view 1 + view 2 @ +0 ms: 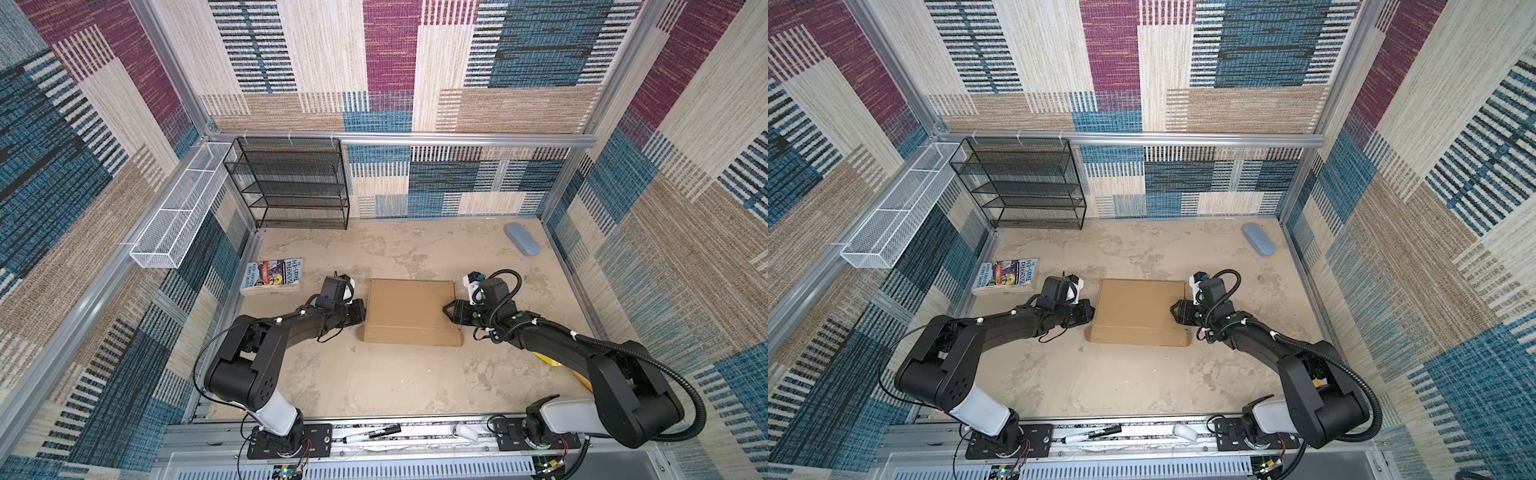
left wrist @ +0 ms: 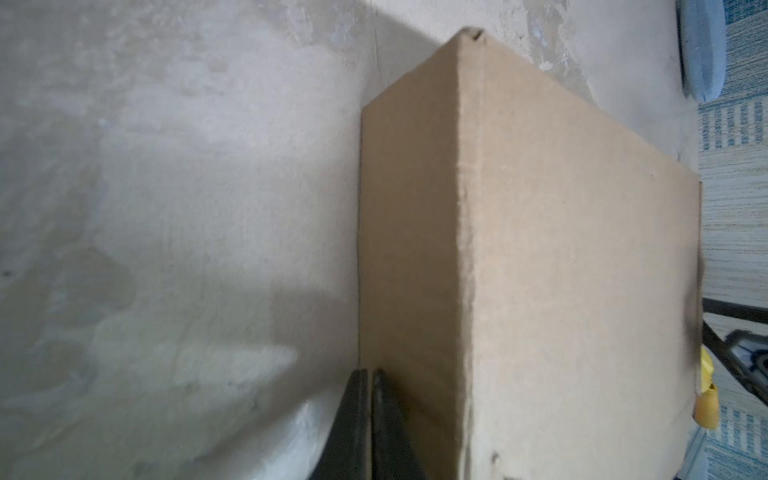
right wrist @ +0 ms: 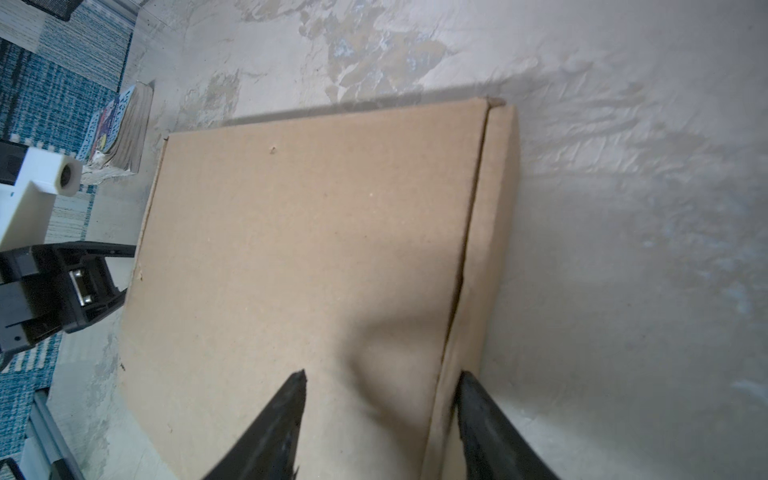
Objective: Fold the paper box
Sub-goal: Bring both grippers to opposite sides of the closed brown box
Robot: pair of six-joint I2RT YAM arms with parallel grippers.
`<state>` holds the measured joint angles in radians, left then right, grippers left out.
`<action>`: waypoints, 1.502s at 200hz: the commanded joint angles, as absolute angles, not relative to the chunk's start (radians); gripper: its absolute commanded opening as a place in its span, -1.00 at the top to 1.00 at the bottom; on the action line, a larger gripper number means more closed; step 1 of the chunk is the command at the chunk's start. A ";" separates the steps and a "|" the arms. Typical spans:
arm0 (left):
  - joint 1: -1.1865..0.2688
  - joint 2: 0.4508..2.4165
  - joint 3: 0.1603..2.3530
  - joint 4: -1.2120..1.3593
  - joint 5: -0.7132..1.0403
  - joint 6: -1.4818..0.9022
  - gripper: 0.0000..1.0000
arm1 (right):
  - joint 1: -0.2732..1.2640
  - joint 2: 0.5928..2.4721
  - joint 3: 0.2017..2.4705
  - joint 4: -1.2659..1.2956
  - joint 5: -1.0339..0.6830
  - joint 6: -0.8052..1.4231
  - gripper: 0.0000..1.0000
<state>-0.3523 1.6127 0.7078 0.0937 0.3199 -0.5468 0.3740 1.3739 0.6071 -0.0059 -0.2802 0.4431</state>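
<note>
The paper box [image 1: 409, 309] [image 1: 1138, 309] is a closed, shallow brown cardboard mailer lying flat mid-table. My left gripper [image 1: 360, 316] [image 1: 1090, 313] is shut, and its tips [image 2: 369, 374] press against the box's left side wall [image 2: 409, 249] low by the table. Nothing is between its fingers. My right gripper [image 1: 448, 311] [image 1: 1174, 311] is at the box's right edge with its jaws apart [image 3: 381, 374]. One finger [image 3: 291, 399] lies over the lid [image 3: 311, 249] and the other [image 3: 473, 399] stands outside a side wall [image 3: 494, 249]. The lid bulges slightly between them.
A colourful book [image 1: 272, 276] lies left of the box. A blue case [image 1: 522, 239] sits at the back right. A black mesh rack [image 1: 291, 183] and a white wire basket [image 1: 183, 208] stand at the back left. Markers [image 1: 370, 434] rest on the front rail.
</note>
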 commanded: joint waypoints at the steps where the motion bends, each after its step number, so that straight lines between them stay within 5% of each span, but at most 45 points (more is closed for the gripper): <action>1: -0.371 1.594 0.695 0.145 0.380 -0.583 0.79 | 0.379 1.391 0.633 0.042 -0.357 0.414 -0.17; 109: -0.338 1.491 0.839 -0.246 0.155 -0.407 0.53 | 0.315 1.375 0.692 -0.025 -0.317 0.323 -0.34; 300: -0.336 1.559 0.889 -0.199 0.337 -0.411 0.58 | 0.263 1.388 0.715 -0.040 -0.382 0.265 -0.24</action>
<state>-0.3359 1.5513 0.8845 -0.2203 0.3210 -0.4240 0.2665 1.3975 0.7132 -0.0437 -0.3668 0.2745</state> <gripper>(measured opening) 0.213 0.623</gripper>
